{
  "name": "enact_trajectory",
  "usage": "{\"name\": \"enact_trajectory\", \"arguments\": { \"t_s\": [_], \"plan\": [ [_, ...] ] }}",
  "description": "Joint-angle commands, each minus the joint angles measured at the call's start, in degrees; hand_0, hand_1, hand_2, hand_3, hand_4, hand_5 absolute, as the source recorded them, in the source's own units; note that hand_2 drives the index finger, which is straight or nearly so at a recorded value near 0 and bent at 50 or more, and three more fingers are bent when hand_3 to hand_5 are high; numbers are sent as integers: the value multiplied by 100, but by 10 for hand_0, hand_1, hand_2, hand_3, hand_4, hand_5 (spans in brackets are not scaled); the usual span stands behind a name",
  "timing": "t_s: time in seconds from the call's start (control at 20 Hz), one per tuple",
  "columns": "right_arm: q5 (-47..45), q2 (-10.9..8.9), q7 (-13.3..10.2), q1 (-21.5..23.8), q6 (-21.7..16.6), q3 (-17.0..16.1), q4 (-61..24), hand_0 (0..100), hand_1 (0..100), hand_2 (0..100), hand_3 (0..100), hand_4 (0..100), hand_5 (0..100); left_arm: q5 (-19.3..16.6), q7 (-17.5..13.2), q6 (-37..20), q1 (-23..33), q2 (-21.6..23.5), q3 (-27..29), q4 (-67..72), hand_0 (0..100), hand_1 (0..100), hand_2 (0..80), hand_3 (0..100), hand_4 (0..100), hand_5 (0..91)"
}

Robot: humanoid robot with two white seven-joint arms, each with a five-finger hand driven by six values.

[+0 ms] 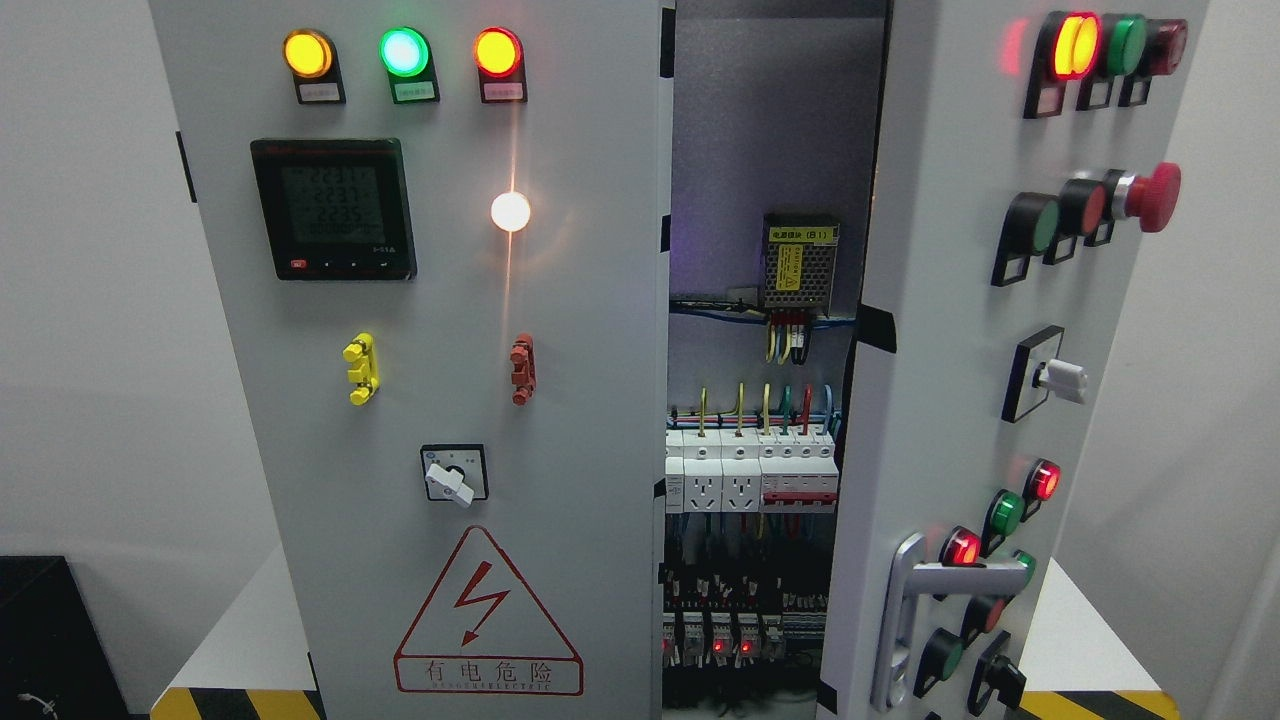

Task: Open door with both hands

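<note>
1. From my remote seat, nearest to the camera is the tall grey metal right-hand door [950,400] of the electrical cabinet. It stands upright with its long axis vertical, swung partly open so its free edge points toward me and its face angles away to the right.
2. Low on that door is a silver lever handle [915,610], its backplate vertical and its grip pointing right.
3. The door face also carries rows of red and green push buttons, a lit red indicator lamp [1075,45] at the top, a red mushroom-head stop button [1155,197] and a white rotary switch [1060,380].
4. I see neither robot hand anywhere in the head view, so I cannot tell how far their fingers are spread or whether they hold anything.
5. The grey left-hand door [450,400] sits closed, facing me, with yellow, green and orange lamps, a black digital meter [333,208] and a red triangular lightning warning sign [487,615].
6. Farthest back, through the gap between the doors, I see white circuit breakers [750,470], coloured wires and a perforated metal power supply [800,264].
</note>
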Motion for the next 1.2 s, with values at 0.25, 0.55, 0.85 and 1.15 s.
{"name": "enact_trajectory", "arguments": {
  "t_s": [0.25,0.55,0.85,1.15],
  "plan": [
    [-44,0,1,1,-5,-44,0,0,0,0,0,0,0,1133,-84,95,603,1905,-1639,-4763,0,0,0,0,0,0],
    [-44,0,1,1,3,-44,0,0,0,0,0,0,0,1273,-84,95,594,2854,-1728,-6838,0,0,0,0,0,0],
    [-44,0,1,1,-5,-44,0,0,0,0,0,0,0,2282,-84,77,200,3953,-1754,-8114,0,0,0,0,0,0],
    [-44,0,1,1,3,-44,0,0,0,0,0,0,0,3329,-84,51,-696,4762,-1763,-8844,0,0,0,0,0,0]
  ]
}}
